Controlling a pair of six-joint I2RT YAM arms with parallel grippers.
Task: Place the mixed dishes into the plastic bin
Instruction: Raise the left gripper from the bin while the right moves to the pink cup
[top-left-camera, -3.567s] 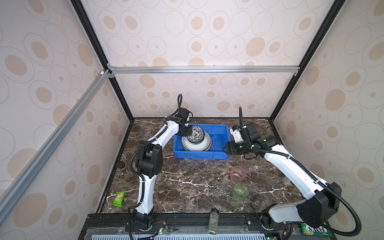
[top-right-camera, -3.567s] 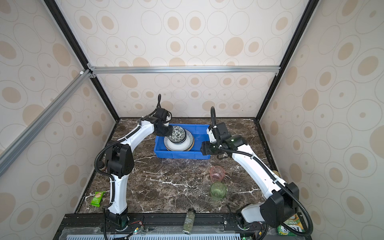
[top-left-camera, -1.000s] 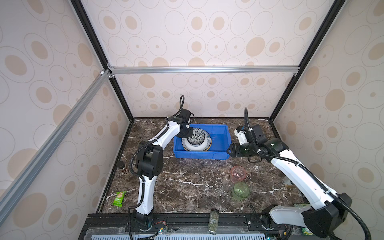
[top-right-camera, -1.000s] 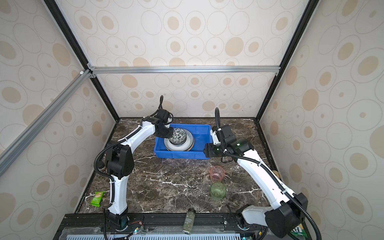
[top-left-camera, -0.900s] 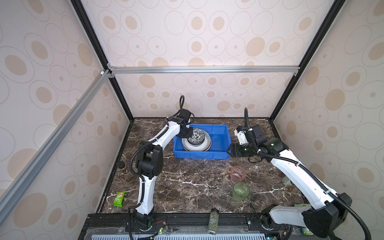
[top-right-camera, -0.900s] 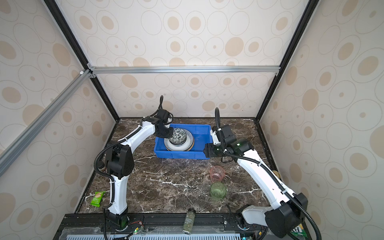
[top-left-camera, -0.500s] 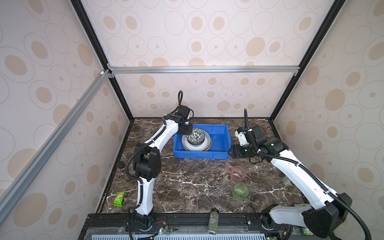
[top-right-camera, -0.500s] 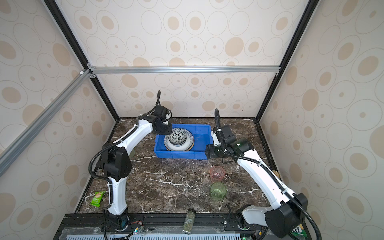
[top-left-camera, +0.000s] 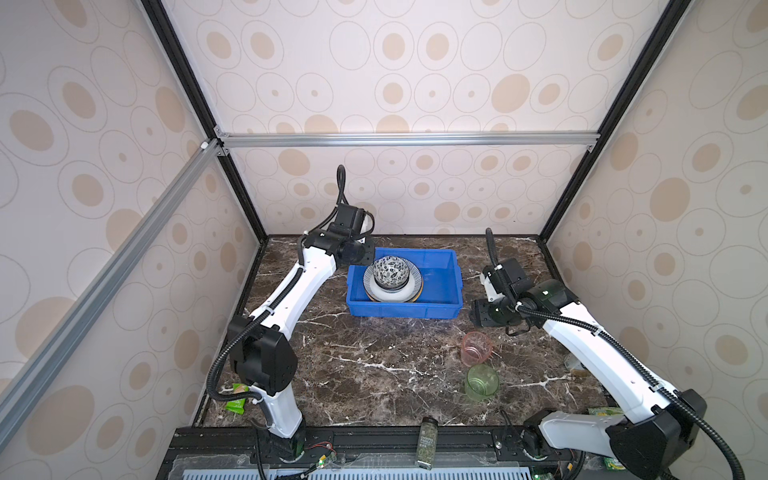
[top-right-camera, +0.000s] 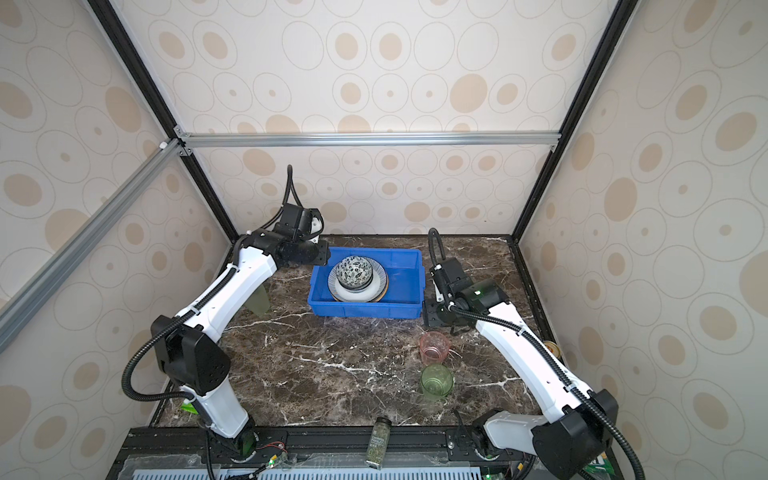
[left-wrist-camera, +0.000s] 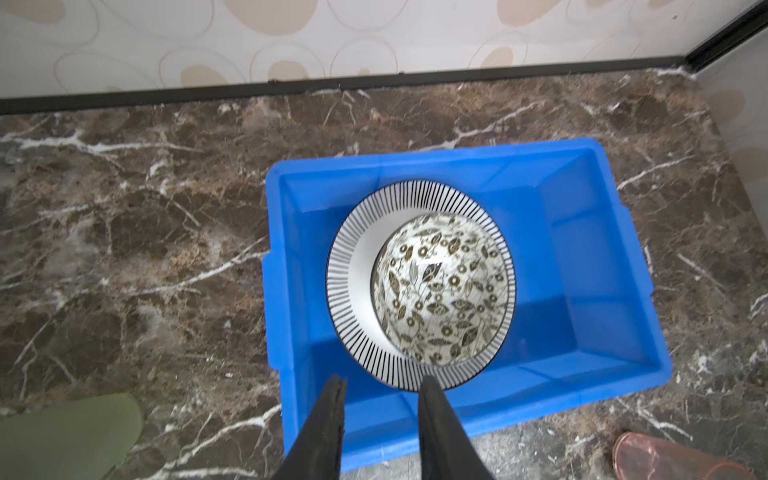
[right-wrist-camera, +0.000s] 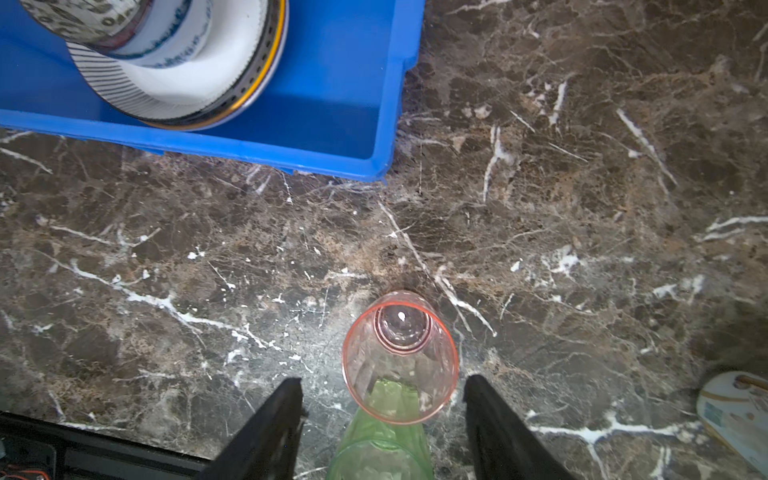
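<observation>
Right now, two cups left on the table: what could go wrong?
The green cup stands close beside the pink cup; the open right pincer, closing on the pink one, could knock the green one over. The leaf bowl tops a stack in the bin; the open left pincer nearby might clip the striped plate.

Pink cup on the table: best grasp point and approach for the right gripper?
Probably span the wall just under the rim, coming straight down with the right gripper. The pink cup stands upright, mouth up, and narrows toward its base, so a lower grip may slip. The green cup sits close on its near side, so set the jaws across the two free sides.
</observation>
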